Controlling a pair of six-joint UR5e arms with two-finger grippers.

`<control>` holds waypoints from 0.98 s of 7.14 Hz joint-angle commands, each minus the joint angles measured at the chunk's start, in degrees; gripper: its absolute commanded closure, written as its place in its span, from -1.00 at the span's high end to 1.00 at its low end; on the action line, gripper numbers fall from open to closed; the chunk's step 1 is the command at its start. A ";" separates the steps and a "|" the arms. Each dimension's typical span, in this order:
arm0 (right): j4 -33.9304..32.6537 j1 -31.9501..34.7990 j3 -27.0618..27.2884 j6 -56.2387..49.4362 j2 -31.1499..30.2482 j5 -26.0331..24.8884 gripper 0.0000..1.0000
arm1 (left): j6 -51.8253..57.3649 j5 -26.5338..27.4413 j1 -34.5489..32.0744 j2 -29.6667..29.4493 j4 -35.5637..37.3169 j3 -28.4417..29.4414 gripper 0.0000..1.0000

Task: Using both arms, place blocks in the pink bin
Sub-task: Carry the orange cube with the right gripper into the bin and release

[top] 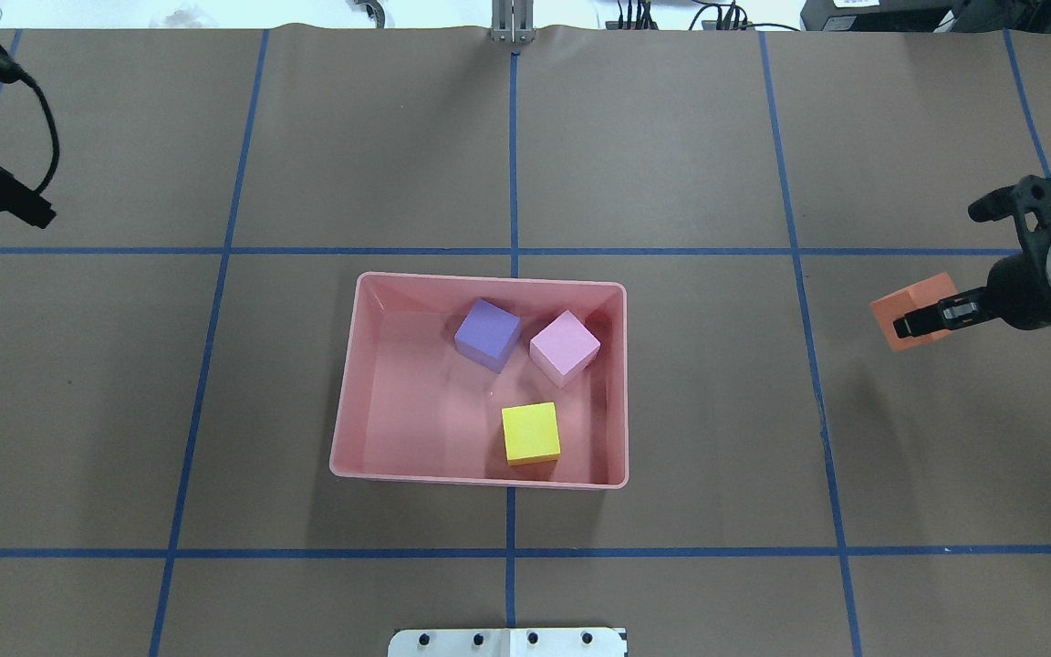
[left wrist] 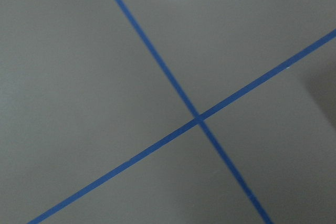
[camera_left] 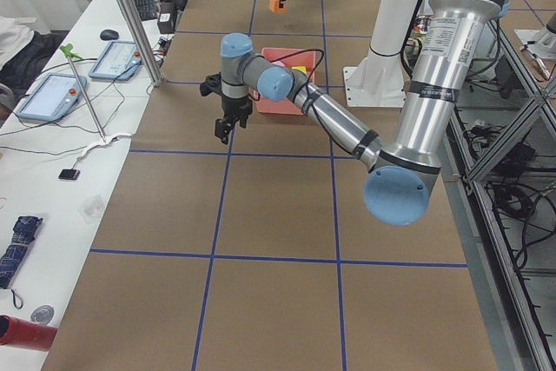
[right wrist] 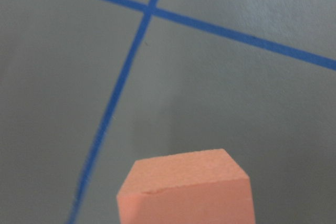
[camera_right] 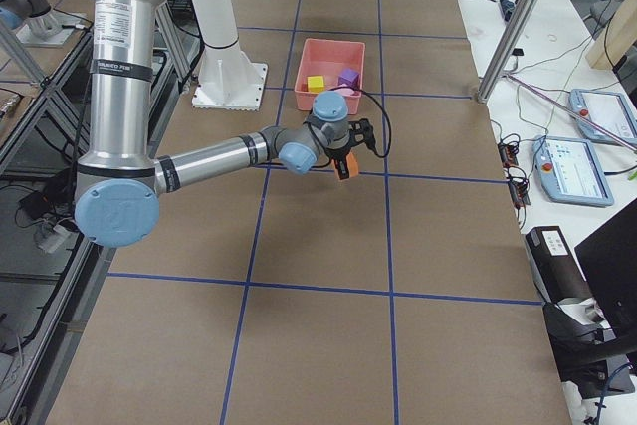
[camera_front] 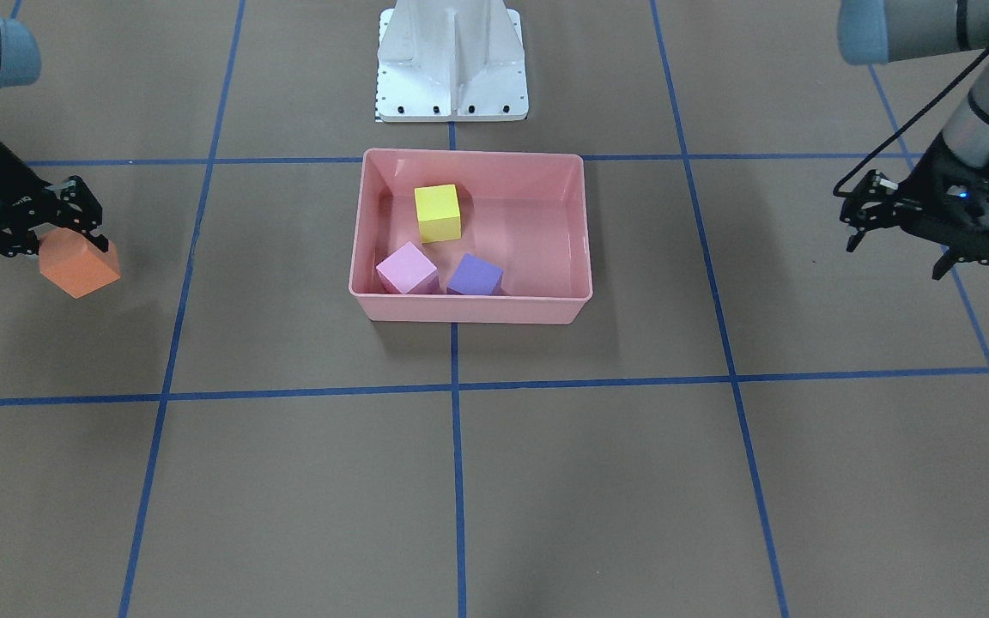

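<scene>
The pink bin [camera_front: 470, 307] stands mid-table; it also shows in the overhead view [top: 489, 279]. Inside it lie the yellow block [camera_front: 437, 213], the light pink block [camera_front: 407, 268] and the purple block [camera_front: 474, 275]. My right gripper [camera_front: 72, 245] is shut on the orange block [camera_front: 80, 269] and holds it above the table, well off to the bin's side. The orange block also shows in the overhead view [top: 910, 306] and fills the bottom of the right wrist view [right wrist: 186, 190]. My left gripper [camera_front: 898, 253] is open and empty, far on the bin's other side.
The white pedestal base [camera_front: 452, 64] stands just behind the bin. Blue tape lines [camera_front: 455, 386] cross the brown table. The left wrist view shows only bare table and a tape crossing [left wrist: 198, 120]. Desks with equipment lie along the table's side across from the pedestal.
</scene>
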 commanded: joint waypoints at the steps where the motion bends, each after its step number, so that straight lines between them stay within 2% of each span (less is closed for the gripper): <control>1: -18.44 -1.60 8.18 7.87 10.44 0.86 -1.00 | 0.79 -2.25 -5.46 6.15 -3.86 0.36 1.00; 3: -28.30 -8.25 8.39 21.13 24.57 -0.01 -0.99 | 10.43 -8.30 -11.17 8.19 -3.51 2.80 1.00; 4: -34.97 -12.03 8.13 25.11 32.22 -3.68 -0.95 | 12.64 -9.64 -12.50 8.81 -3.68 4.04 1.00; 5: -38.26 -17.81 6.56 28.98 37.51 -10.50 -0.83 | 12.66 -9.74 -12.60 9.25 -3.68 4.05 1.00; 6: -38.29 -21.00 2.19 33.28 43.05 -13.53 -0.54 | 12.66 -9.74 -12.69 9.25 -3.68 4.05 1.00; 7: -38.29 -24.34 -3.07 36.72 48.93 -18.25 0.21 | 12.66 -9.74 -12.69 9.69 -3.68 3.96 1.00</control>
